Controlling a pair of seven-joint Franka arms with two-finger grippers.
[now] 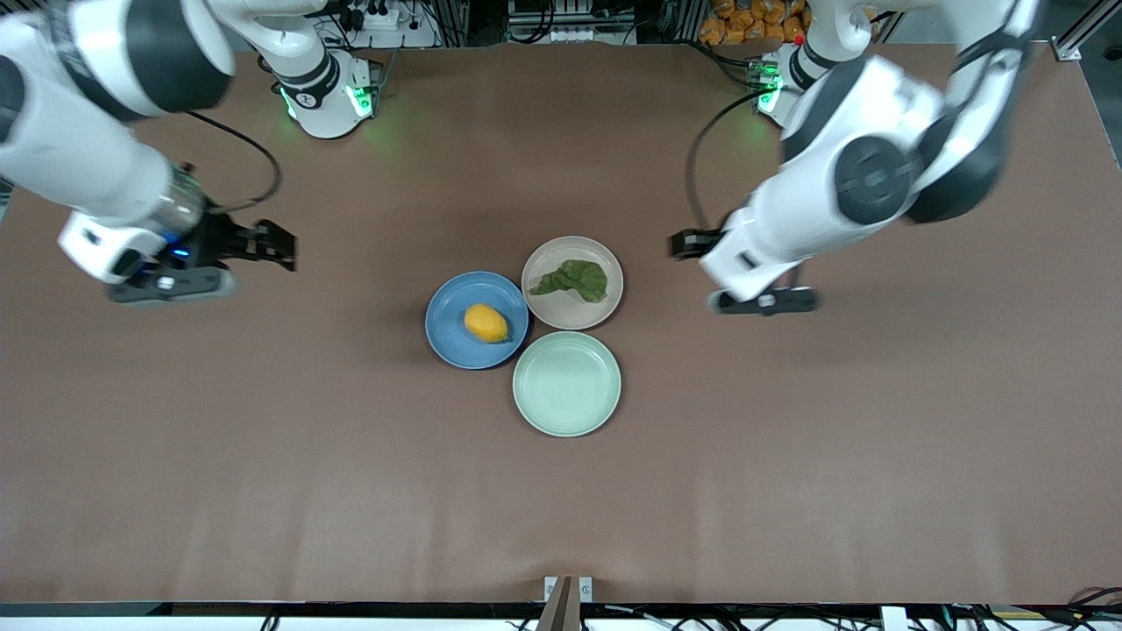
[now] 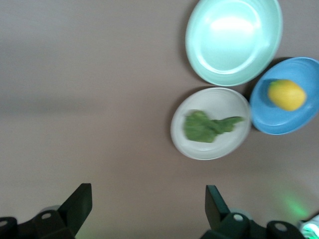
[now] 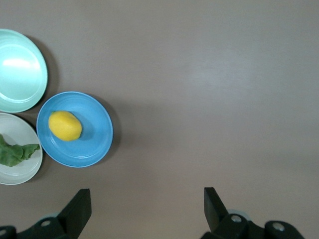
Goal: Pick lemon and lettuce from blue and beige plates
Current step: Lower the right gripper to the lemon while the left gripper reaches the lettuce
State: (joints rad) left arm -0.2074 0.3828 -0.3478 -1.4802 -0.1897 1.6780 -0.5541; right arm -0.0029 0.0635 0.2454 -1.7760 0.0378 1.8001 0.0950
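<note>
while the small yellow-orange lemon (image 1: 486, 322) and dark green lettuce leaf (image 1: 574, 280) lie untouched, both grippers' jaws are held wide and empty; approach is needed.

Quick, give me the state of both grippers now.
Left gripper: open, holding nothing, over bare table.
Right gripper: open, holding nothing, over bare table.

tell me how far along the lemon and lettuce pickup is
Nothing is picked yet. The lemon lies on the blue plate and the lettuce on the beige plate. In hand: nothing. The right claw hangs open over bare table toward the right arm's end, and the left claw hangs open over the table beside the beige plate. Both picks are left.
</note>
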